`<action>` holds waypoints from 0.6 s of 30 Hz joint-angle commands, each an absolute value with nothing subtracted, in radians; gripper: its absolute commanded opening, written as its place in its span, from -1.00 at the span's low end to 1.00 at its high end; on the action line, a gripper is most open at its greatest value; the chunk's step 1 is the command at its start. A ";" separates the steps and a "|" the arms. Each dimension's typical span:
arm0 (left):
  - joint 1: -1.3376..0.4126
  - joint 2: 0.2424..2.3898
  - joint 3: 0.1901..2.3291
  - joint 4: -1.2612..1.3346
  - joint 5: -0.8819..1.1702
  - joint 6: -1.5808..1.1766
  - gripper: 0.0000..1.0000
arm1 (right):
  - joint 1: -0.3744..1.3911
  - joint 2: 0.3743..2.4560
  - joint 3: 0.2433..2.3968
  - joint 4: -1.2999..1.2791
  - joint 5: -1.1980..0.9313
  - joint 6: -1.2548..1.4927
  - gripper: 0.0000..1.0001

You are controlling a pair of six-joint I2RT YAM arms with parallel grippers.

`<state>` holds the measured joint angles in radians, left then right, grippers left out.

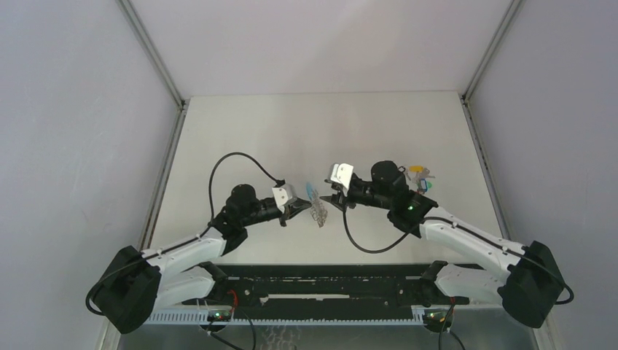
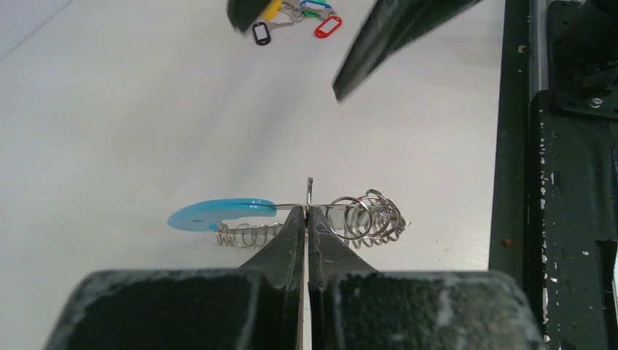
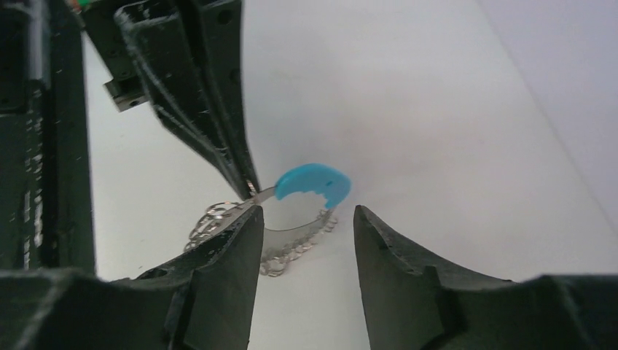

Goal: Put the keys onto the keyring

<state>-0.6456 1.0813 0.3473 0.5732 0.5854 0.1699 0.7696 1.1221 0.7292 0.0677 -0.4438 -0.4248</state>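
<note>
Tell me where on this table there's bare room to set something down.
The far half of the table is bare, and so is the left side beyond the left arm. The middle is crowded: the left gripper pinches the keyring with the right gripper open beside it. The keys clutter the right edge.
</note>
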 commanded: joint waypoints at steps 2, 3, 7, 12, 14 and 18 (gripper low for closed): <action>-0.650 1.041 0.416 0.529 0.541 0.206 -1.00 | 0.754 1.045 0.712 0.155 -0.215 -0.277 0.04; -0.650 1.041 0.415 0.530 0.539 0.205 -0.99 | 0.750 1.035 0.708 0.164 -0.173 -0.261 0.04; -0.650 1.036 0.419 0.524 0.499 0.191 -0.99 | 0.738 0.984 0.665 0.229 -0.099 -0.214 0.07; -0.650 1.014 0.426 0.490 0.485 0.198 -0.99 | 0.695 0.941 0.630 0.290 -0.004 -0.070 0.30; -0.650 1.011 0.426 0.488 0.483 0.195 -1.00 | 0.669 0.938 0.630 0.275 0.072 0.043 0.68; -0.650 1.015 0.443 0.439 0.504 0.212 -1.00 | 0.587 0.958 0.630 0.250 0.081 0.164 0.97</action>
<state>-0.6460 1.0332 0.3584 0.4522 0.4976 0.1787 0.6487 0.9565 0.6262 0.2176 0.0017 -0.0307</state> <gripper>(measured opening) 0.011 0.938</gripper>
